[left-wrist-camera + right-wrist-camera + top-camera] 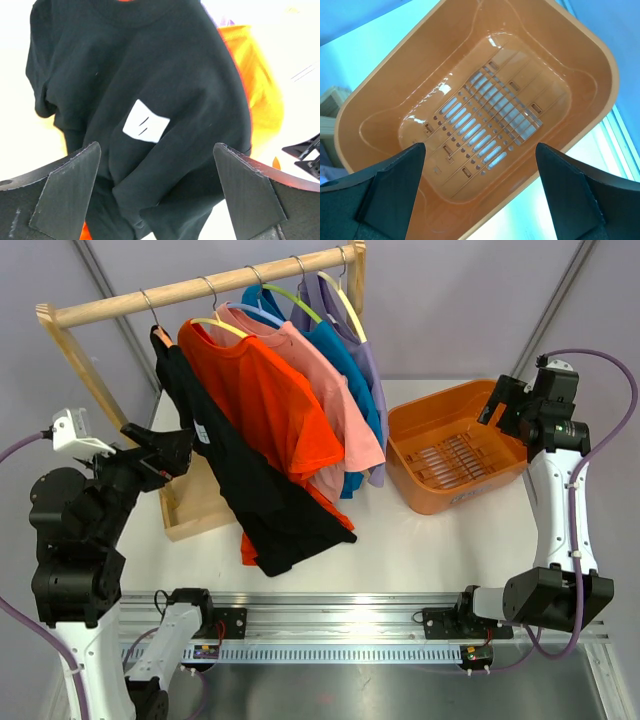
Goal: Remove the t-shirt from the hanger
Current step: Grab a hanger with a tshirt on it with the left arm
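Left gripper [156,150], jaws spread wide and empty, faces the black t-shirt [150,65] — dark and creased, with a small white label. It hangs from a hanger [152,312] at the left end of a wooden rack [200,285], in front of orange, pink, blue and lilac shirts [320,390]. Right gripper [480,150], jaws also wide apart, hovers over an orange basket [600,75].

Rack [200,285] at rear left of bench [400,540], shirts [310,400] in a row along it. Basket [455,445] right of rack. Left hand [170,452] just beside the leftmost t-shirt [250,490]; right hand [498,400] over basket.
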Tool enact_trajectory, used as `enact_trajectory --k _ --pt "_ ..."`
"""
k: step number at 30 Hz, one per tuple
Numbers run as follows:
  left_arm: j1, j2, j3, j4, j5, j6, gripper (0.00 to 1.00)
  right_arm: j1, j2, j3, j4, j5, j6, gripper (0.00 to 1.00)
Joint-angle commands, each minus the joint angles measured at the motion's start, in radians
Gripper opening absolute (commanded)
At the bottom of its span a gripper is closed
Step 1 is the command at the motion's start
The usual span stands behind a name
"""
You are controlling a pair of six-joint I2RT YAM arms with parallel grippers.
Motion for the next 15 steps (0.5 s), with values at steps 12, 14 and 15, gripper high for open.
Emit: enact_trajectory --k 12,14,15 --pt "0.006 0.256 0.338 -0.082 -0.063 -0.043 0.99 0.02 -0.073 0.027 0.006 -0.657 -0.293 0.99" --pt "0.006 0.326 0.392 -0.095 -0.068 -0.057 0.99 0.06 -0.045 0.065 -0.019 -0.603 -0.318 0.99" --pt "0.005 0.345 0.44 -0.093 -0.071 -0.063 0.99 0.075 -0.036 0.076 -0.043 -0.582 -0.335 0.99"
